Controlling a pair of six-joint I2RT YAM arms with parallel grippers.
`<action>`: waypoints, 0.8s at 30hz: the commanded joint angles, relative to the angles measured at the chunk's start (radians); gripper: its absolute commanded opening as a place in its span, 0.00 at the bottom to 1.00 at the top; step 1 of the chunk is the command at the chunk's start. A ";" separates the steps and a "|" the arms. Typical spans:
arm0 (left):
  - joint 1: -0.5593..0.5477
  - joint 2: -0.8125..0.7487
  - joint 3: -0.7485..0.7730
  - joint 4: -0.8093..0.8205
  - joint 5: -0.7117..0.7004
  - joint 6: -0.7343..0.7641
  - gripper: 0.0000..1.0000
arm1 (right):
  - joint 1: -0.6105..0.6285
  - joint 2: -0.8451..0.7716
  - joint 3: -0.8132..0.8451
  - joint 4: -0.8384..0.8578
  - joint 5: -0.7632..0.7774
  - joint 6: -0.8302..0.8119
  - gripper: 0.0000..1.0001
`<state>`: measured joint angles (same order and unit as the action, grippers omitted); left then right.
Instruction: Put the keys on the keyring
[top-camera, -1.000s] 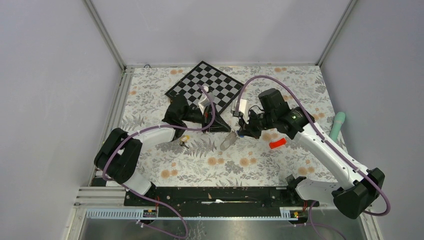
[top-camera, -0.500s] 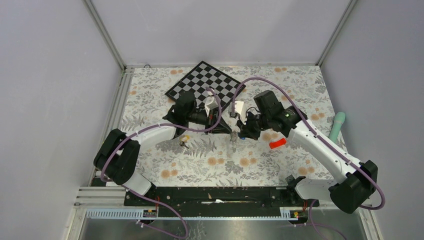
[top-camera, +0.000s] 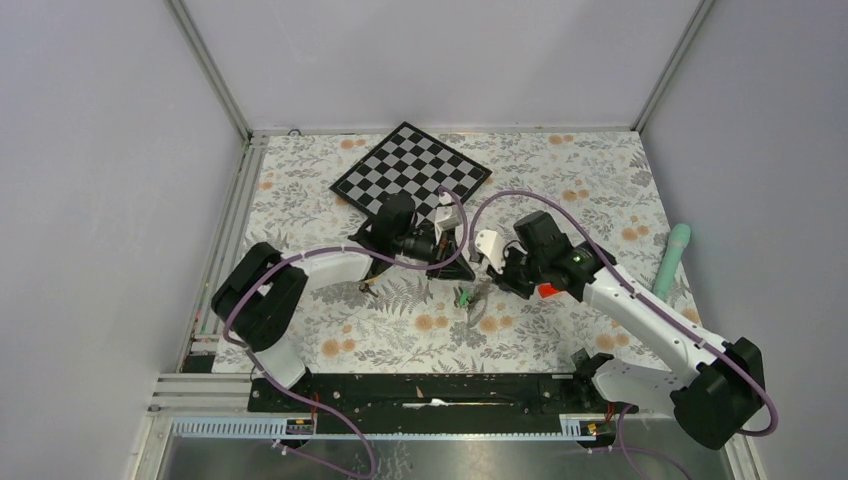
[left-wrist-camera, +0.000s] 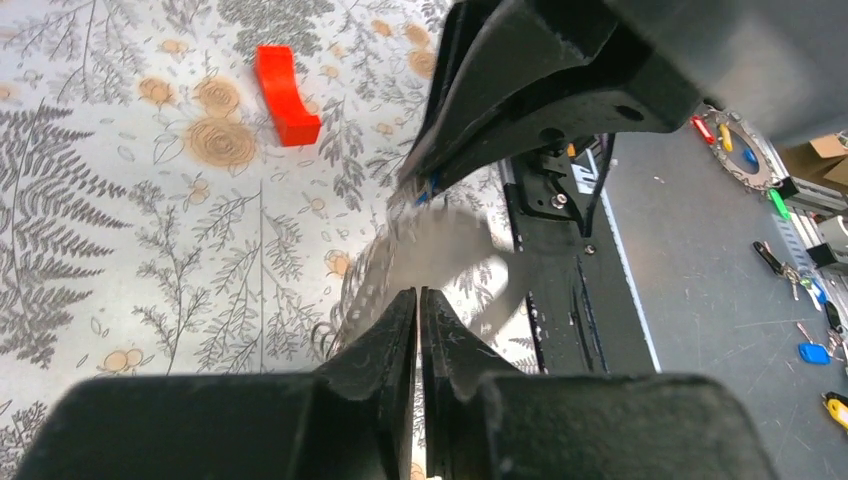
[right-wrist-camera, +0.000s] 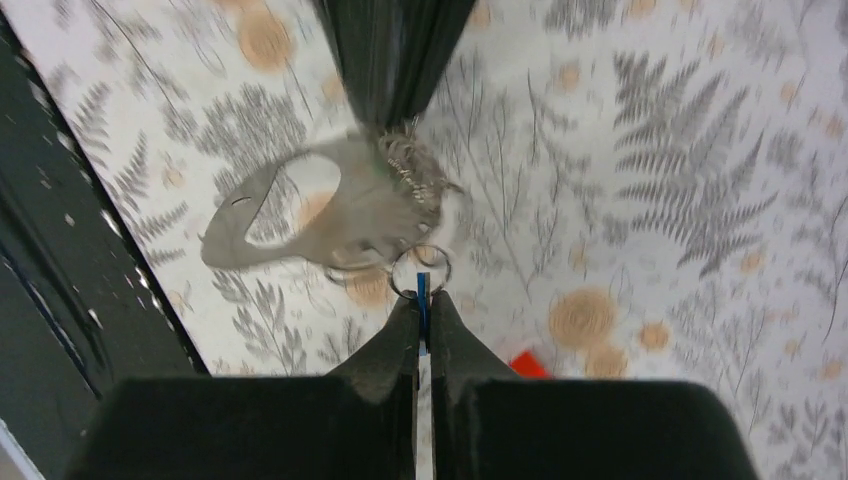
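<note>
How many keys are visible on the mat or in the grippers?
3: a green-tagged key hanging with the keyring at the grippers, a yellow-tagged key beside the left arm, a blue-tagged key pinched in the right gripper. Others may be hidden.

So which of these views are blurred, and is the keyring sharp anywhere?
Left wrist: the keyring is smeared by motion beyond the sharp fingertips. Right wrist: keyring body streaked too, though the blue key tag pinched in the right gripper reads clearly. Top external: evenly lit, crisp, but the keyring is tiny.

No text, label, brand, number or sign can be read in any view
</note>
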<state>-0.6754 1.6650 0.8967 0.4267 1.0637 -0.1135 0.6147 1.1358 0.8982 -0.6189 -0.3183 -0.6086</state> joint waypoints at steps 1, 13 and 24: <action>0.005 0.044 0.053 0.023 -0.043 -0.019 0.13 | -0.010 -0.052 -0.065 -0.104 0.169 -0.040 0.00; 0.003 0.067 0.069 -0.043 -0.102 0.008 0.50 | -0.010 -0.037 -0.168 -0.113 0.333 -0.099 0.00; 0.029 -0.045 0.080 -0.219 -0.196 0.149 0.66 | -0.010 0.097 -0.208 -0.097 0.435 -0.135 0.07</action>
<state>-0.6659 1.7081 0.9325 0.2668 0.9283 -0.0483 0.6075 1.1957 0.7002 -0.7200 0.0536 -0.7174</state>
